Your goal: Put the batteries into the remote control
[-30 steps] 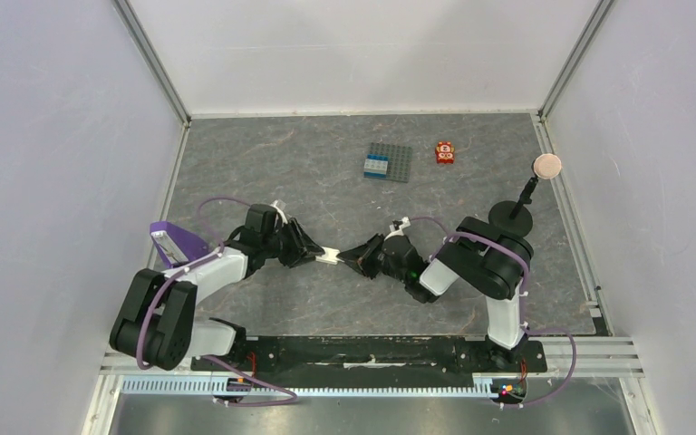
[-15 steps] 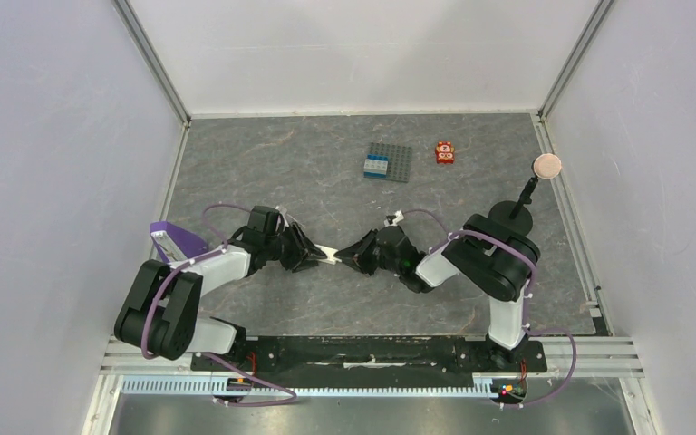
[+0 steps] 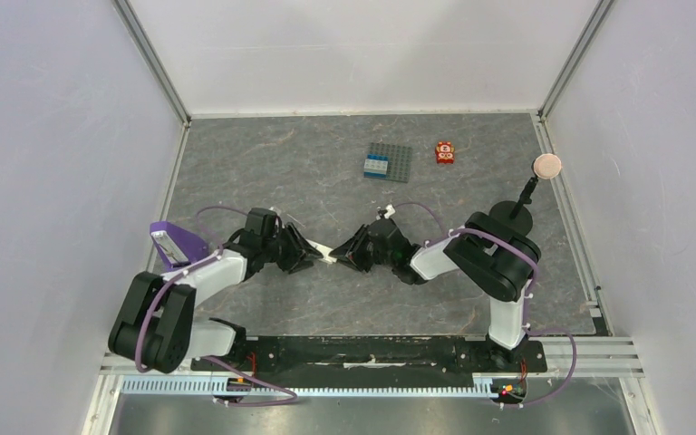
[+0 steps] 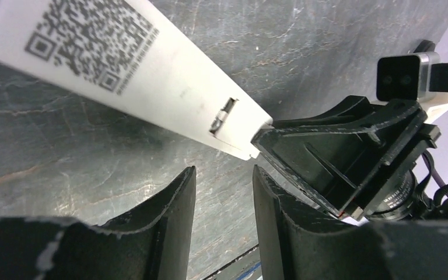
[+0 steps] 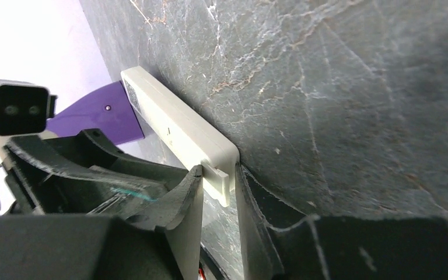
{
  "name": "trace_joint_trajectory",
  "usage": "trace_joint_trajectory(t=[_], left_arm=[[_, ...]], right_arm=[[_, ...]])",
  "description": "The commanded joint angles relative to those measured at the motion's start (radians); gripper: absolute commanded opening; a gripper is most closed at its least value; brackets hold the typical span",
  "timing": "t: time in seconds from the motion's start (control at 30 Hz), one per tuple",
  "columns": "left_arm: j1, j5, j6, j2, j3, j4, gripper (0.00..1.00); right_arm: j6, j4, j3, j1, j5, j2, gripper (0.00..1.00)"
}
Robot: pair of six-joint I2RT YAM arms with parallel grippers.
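The white remote control (image 3: 326,255) lies low over the grey table between my two grippers. In the left wrist view it (image 4: 122,76) shows a QR code label and a small metal contact near its end. My right gripper (image 3: 343,256) is shut on that end, one finger on each side (image 5: 219,169); the remote (image 5: 175,125) runs away from it towards the left arm. My left gripper (image 3: 313,255) is open and empty (image 4: 223,170), its fingertips just short of the remote. The batteries are out of view.
A purple object (image 3: 177,237) lies left of the left arm. A grey studded baseplate (image 3: 388,162) and a small red toy (image 3: 444,152) sit at the back. A black stand with a round disc (image 3: 546,165) is at the right.
My right gripper has moved left and slightly farther from the bases with the remote's end. The left gripper has shifted a little to the left, staying near that same end of the remote.
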Motion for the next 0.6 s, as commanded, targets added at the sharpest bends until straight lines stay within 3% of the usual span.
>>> trace_joint_trajectory(t=[0.0,0.2,0.33,0.57], left_arm=[[0.005,-0.071,0.038,-0.091,0.051,-0.068,0.47],[0.004,-0.184,0.192,-0.124,0.161,-0.199,0.52],[0.004,-0.351,0.279,-0.097,0.220,-0.272,0.58],[0.004,-0.554,0.276,-0.022,0.230,-0.271,0.69]], right_arm=[[-0.082,-0.273,0.026,0.018,0.084,0.077,0.29],[-0.118,-0.337,0.063,0.019,0.089,0.090,0.33],[-0.131,-0.357,0.066,0.019,0.125,0.090,0.36],[-0.186,-0.403,0.086,0.020,0.148,0.091,0.39]])
